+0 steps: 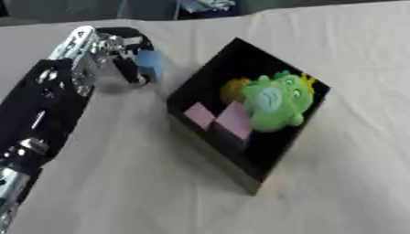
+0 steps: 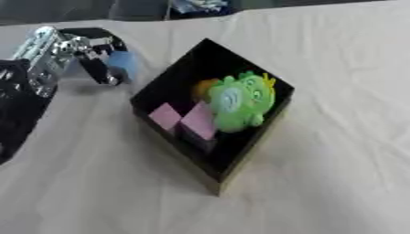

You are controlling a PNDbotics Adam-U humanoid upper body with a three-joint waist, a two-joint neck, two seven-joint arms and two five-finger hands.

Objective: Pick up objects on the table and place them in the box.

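A black box [image 1: 210,148] stands askew in the middle of the cloth-covered table. Inside it lie a green plush toy [image 1: 276,100], something orange [image 1: 234,87] behind the toy, and two pink blocks [image 1: 224,119]. My left arm reaches in from the left, and my left hand [image 1: 128,52] hangs above the table just left of the box's far corner. Its fingers curl round a light blue object [image 1: 150,65]. My right hand shows in neither view.
A pale wrinkled cloth [image 1: 336,183] covers the table, with bare room to the right of and in front of the box. Dark clutter [image 2: 196,5] lies beyond the table's far edge.
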